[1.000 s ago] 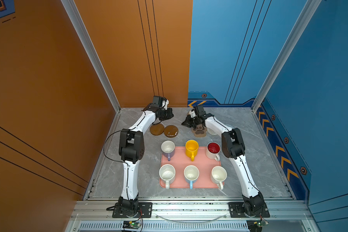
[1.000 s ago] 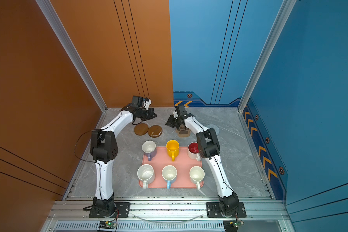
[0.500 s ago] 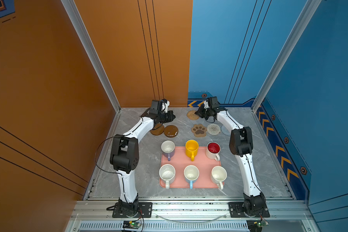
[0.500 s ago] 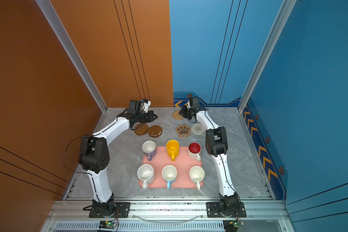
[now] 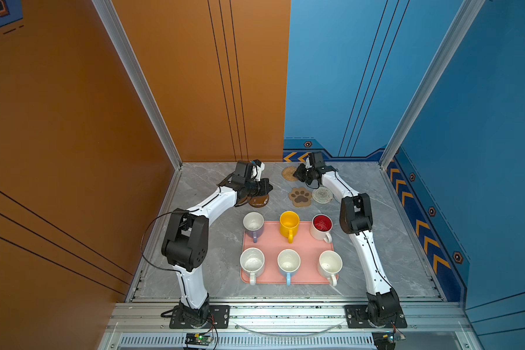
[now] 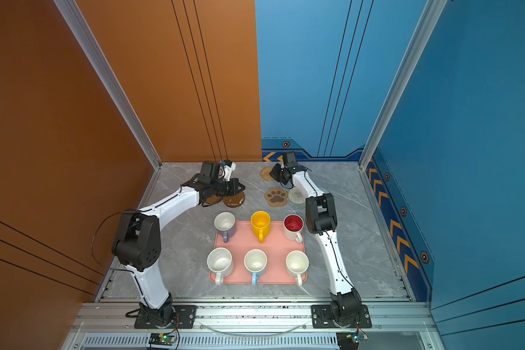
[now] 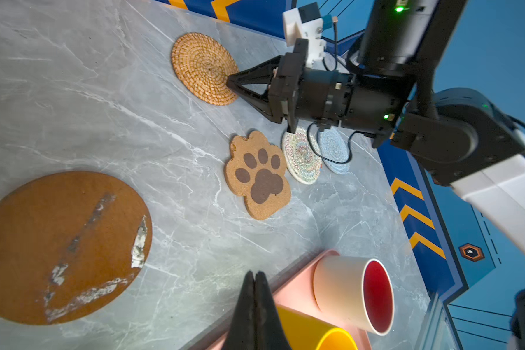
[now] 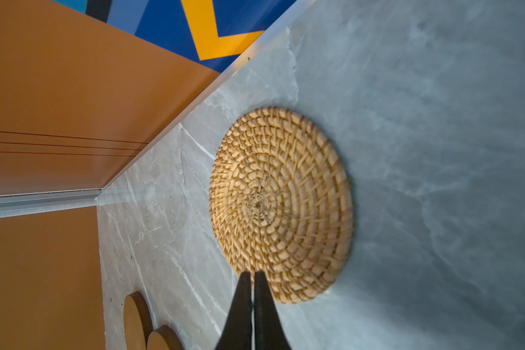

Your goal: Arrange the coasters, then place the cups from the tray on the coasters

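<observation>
Six cups stand on the pink tray (image 5: 272,241): lilac (image 5: 253,222), yellow (image 5: 289,222) and red-lined (image 5: 322,225) behind, three whitish ones in front. Behind the tray lie the coasters: a brown disc (image 5: 259,201), the paw one (image 5: 299,196), the white woven one (image 5: 322,195) and the rattan round (image 5: 290,173). The pale-blue one (image 7: 334,148) shows in the left wrist view. My left gripper (image 5: 269,188) hangs shut and empty well above the brown disc. My right gripper (image 8: 252,274) is shut and empty, its tips at the rattan round's (image 8: 281,204) edge.
The orange and blue back wall (image 5: 285,91) stands close behind the rattan round. In the right wrist view two brown discs (image 8: 137,318) lie side by side near the orange wall. My left forearm covers one of them in both top views.
My right gripper has left the paw coaster and gone back to the rattan round. My left gripper has come forward and right over the brown discs. Both stay shut.
</observation>
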`<control>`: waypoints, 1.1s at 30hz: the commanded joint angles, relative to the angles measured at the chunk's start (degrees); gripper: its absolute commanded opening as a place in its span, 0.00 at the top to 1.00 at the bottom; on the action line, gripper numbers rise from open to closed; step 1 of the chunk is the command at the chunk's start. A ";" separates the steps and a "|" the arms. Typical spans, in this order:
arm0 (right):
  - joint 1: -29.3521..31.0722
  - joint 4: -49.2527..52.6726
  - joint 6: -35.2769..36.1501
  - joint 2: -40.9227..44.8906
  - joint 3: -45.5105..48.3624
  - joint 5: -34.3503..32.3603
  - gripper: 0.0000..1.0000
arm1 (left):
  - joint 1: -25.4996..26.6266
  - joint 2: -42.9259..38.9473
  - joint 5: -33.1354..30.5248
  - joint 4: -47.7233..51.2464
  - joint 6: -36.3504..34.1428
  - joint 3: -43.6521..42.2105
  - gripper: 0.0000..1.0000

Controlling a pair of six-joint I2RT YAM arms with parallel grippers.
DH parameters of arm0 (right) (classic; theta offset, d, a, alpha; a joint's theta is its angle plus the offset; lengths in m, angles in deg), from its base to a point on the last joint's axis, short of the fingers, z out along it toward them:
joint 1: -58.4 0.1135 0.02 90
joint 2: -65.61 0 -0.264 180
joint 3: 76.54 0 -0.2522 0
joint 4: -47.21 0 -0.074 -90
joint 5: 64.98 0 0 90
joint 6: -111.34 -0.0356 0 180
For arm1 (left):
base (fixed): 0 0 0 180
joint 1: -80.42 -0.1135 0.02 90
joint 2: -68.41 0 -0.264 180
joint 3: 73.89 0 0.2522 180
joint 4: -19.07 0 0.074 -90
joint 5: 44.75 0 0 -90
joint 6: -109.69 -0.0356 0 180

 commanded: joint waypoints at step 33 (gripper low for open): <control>1.14 4.47 -0.39 -6.20 -4.56 5.25 0.90 | 0.86 -7.15 1.56 -2.09 1.95 -6.98 1.00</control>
